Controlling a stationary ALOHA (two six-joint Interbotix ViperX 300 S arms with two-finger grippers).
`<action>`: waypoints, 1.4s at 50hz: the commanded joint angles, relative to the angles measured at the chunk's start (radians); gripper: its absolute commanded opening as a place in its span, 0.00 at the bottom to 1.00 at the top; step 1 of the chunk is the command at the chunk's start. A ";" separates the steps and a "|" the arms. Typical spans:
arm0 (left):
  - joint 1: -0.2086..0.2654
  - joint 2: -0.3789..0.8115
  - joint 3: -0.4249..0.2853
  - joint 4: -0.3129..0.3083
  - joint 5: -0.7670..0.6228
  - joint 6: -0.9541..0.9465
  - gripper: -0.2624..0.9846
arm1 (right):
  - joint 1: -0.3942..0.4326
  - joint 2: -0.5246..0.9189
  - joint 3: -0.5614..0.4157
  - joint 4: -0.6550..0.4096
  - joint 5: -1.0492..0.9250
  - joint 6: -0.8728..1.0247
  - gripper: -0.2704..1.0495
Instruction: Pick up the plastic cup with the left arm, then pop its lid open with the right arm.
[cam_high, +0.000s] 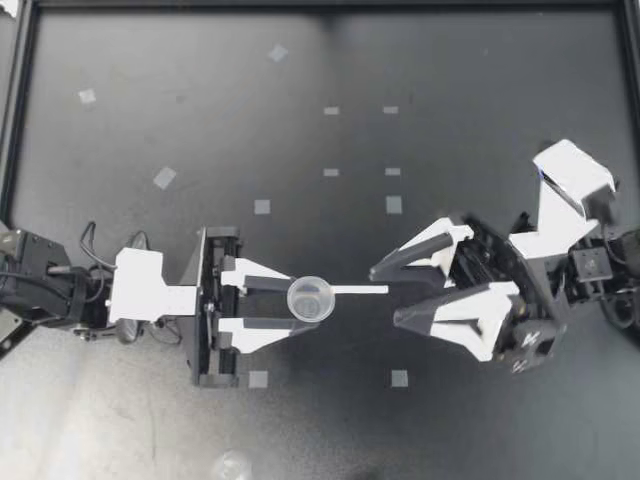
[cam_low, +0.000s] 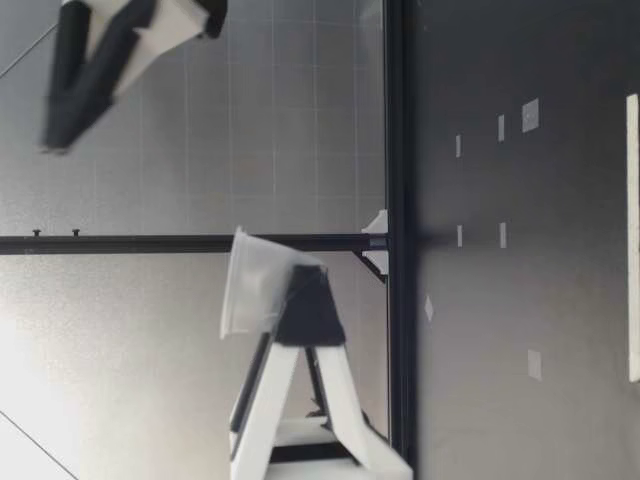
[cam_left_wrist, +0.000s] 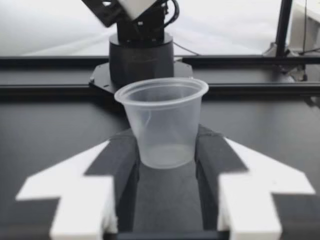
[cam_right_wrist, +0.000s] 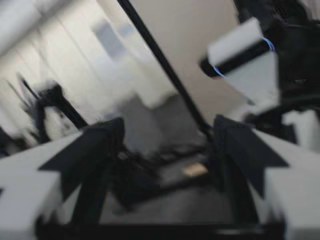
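1. Our left gripper (cam_high: 292, 302) is clamped on a clear plastic cup (cam_high: 309, 297), with both fingers pressing its lower sides. The cup is upright, held in the air above the table (cam_high: 150, 120).
2. Our right gripper (cam_high: 388, 296) faces the cup from nearby and higher up, its fingers spread wide and touching nothing.

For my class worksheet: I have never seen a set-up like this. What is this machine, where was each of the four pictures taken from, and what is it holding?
These are two robot arms at a black table, each ending in a two-fingered gripper. One picture looks straight down, one looks across at table height, and two come from cameras on the wrists. The left gripper is shut on a small clear plastic cup, held above the table. The right gripper faces it, open and empty. Small tape squares dot the table.
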 joint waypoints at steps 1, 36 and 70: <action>0.002 -0.014 -0.018 0.003 -0.008 0.000 0.32 | -0.006 -0.026 -0.005 -0.002 0.084 -0.150 0.74; 0.002 -0.014 -0.020 0.002 0.008 -0.017 0.32 | -0.003 -0.003 0.003 0.002 0.250 -0.511 0.74; 0.002 -0.006 -0.023 0.003 0.008 -0.018 0.32 | -0.003 0.015 -0.002 0.002 0.252 -0.499 0.74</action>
